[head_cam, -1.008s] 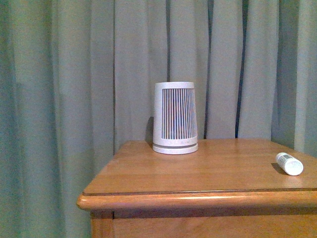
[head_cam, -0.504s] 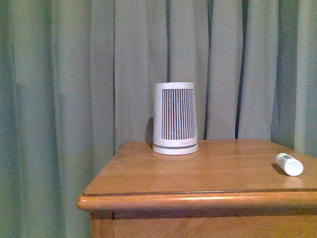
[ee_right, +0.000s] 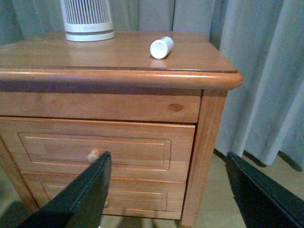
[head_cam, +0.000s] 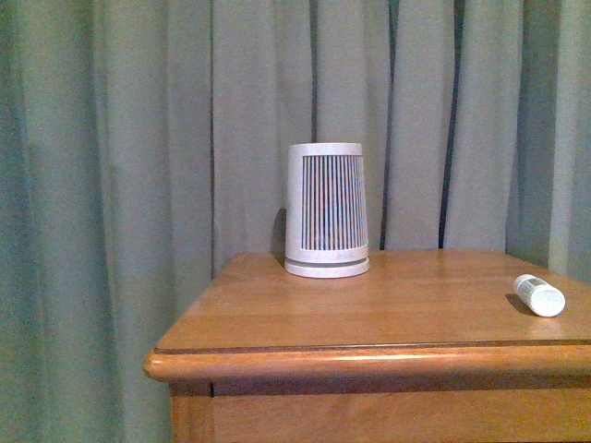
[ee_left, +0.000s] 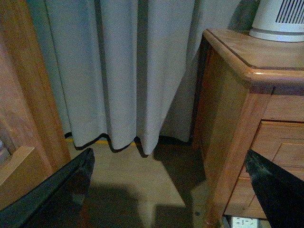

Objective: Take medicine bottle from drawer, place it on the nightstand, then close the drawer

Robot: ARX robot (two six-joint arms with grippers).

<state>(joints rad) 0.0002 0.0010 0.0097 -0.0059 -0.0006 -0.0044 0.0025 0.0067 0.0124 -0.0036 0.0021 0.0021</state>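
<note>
Bottle laid on nightstand top, drawer seen flush w/ front; task judged done. Both pincers spread, nothing held.

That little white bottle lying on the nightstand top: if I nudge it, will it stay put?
Probably not. The medicine bottle lies on its side, a smooth round cylinder, so a sideways nudge would likely roll it. The nightstand has a glossy top with rounded edges and no lip, so it could roll off. It looks small, plastic and likely light.
</note>
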